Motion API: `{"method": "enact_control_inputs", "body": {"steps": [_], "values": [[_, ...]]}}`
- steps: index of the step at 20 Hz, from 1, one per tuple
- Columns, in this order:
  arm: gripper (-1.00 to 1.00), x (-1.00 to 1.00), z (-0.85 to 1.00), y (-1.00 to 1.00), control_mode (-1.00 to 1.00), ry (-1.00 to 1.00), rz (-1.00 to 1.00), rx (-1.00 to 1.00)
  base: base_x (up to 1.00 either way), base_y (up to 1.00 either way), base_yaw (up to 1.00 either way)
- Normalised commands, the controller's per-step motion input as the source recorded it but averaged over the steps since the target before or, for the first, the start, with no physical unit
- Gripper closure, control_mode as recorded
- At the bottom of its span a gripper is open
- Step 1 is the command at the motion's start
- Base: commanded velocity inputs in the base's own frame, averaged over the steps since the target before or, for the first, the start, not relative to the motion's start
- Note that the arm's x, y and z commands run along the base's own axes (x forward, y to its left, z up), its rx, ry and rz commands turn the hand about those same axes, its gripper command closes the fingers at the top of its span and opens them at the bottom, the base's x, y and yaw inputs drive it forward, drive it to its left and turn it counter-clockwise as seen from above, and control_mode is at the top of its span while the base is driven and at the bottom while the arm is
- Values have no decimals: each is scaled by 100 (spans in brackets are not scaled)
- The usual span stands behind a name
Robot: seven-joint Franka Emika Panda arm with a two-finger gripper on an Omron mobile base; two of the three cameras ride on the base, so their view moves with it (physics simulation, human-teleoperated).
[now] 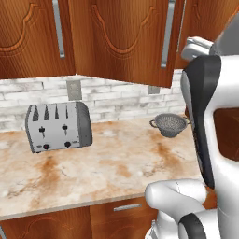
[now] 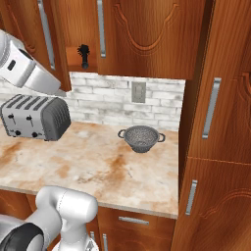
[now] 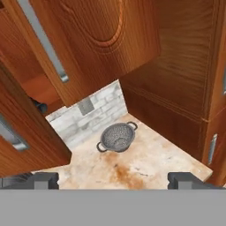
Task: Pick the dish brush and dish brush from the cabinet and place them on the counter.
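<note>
Gripper (image 3: 113,180): its two dark finger tips (image 3: 42,180) are rising at the bottom of the hand view, far apart from each other, near the left and right sides; the jaws are standing wide open and are holding nothing between them
Counter (image 3: 150,161): beige stone with rust-orange patches is lying below the gripper in the lower middle of the hand view; it is also spreading over the middle of both base views
Colander (image 3: 116,137): metal mesh bowl with two small handles is sitting upright on the counter, in the centre of the hand view, close to the brick wall; in the right base view it is sitting right of centre (image 2: 140,138)
Toaster (image 1: 58,126): silver four-slot toaster is standing on the counter at the middle left of the left base view, well apart from the colander
Cabinet (image 2: 147,34): reddish-brown doors with long silver bar handles are filling the top of both base views; one door is standing open at the upper left of the right base view
Dish brush (image 2: 84,55): one small black brush is standing upright on the shelf inside the cabinet, bristly head up, at the upper left of the right base view
Second dish brush: I cannot tell where it is
Arm (image 2: 27,68): white link is crossing the upper left of the right base view, above the toaster
</note>
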Motion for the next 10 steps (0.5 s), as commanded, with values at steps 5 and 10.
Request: {"method": "enact_control_inputs", "body": {"steps": [5, 10], "values": [[-100, 0, -22, -33, -100, 4, 4, 19, 0, 0, 0], [-100, 13, -16, -22, -100, 7, 3, 15, 0, 0, 0]]}}
